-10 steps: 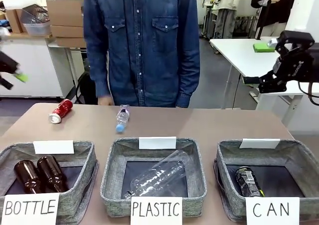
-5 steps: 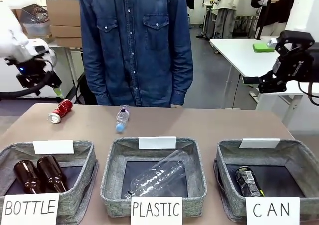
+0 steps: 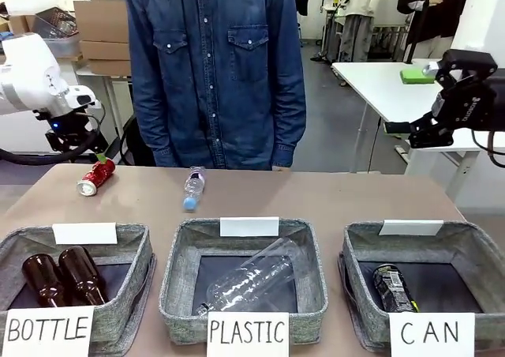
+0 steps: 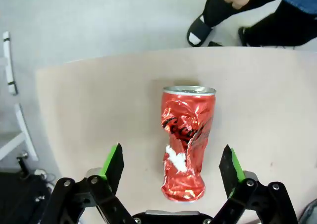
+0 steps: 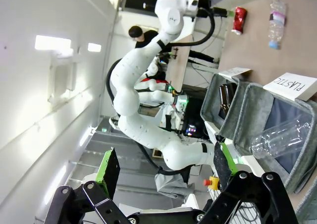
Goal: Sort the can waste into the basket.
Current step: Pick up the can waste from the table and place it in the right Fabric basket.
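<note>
Crushed red can (image 4: 188,144) on its side on the surface (image 4: 267,110), silver top pointing away from the left gripper (image 4: 172,157). Framed between that gripper's spread green pads (image 4: 115,160), a gap on either side, neither pad touching; jaws wide open, holding nothing. Black script on the red wall too crumpled to read.

Far across from the left gripper, black can (image 3: 393,287) down inside the basket (image 3: 473,250) fronted by a white card (image 3: 431,334) reading "CAN", below the right gripper (image 3: 398,127) and nearer the camera. Right gripper high beyond the side edge of the surface, fingers well apart and empty in its wrist view.

Between the two grippers, middle basket (image 3: 177,254) lettered "PLASTIC", with a large clear bottle (image 3: 252,282) lying in it. Below the left gripper on the near side, end basket (image 3: 142,246) lettered "BOTTLE", with two brown bottles (image 3: 63,276).

Near the red can, toward the right gripper, small clear bottle (image 3: 193,187) with a blue cap lying on the surface. Past the far edge, a person (image 3: 221,65) in a denim shirt.
</note>
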You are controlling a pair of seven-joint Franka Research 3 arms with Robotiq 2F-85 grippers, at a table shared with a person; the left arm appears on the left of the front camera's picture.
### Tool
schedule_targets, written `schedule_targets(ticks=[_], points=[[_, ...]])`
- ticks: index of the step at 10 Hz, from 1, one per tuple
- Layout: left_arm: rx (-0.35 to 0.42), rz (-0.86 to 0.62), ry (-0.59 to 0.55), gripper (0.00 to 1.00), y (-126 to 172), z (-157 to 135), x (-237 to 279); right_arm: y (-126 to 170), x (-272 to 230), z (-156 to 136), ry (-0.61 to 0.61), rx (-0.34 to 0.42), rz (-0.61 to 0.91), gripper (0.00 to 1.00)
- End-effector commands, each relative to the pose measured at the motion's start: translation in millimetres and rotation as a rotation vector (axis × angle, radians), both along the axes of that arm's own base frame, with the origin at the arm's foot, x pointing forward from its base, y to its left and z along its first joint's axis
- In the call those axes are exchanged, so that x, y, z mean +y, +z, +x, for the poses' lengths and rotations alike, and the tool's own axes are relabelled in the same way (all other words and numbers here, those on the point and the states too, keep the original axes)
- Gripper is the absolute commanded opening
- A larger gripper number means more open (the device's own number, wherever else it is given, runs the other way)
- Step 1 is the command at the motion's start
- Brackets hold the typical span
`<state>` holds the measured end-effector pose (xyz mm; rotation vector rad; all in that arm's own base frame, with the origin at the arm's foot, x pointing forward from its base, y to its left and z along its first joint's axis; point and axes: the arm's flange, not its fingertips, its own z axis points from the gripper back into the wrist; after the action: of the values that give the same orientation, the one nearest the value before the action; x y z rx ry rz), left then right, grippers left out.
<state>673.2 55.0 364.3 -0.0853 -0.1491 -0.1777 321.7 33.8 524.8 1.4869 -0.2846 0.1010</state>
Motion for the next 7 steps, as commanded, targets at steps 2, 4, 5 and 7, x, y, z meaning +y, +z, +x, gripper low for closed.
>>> schedule_targets(ticks=[2,4,5,7], points=[[0.041,-0.014,-0.034,1.00,-23,0,-14,1,-1,0,0.008,-0.015,-0.002,1.00],[0.073,-0.020,-0.045,1.00,-35,-1,-16,1,-1,0,0.008,-0.015,-0.002,1.00],[0.073,-0.016,-0.053,1.00,-37,-3,-16,1,-1,0,0.008,-0.015,-0.002,1.00],[0.074,-0.015,-0.053,1.00,-39,-4,-17,1,-1,0,0.008,-0.015,-0.002,1.00]])
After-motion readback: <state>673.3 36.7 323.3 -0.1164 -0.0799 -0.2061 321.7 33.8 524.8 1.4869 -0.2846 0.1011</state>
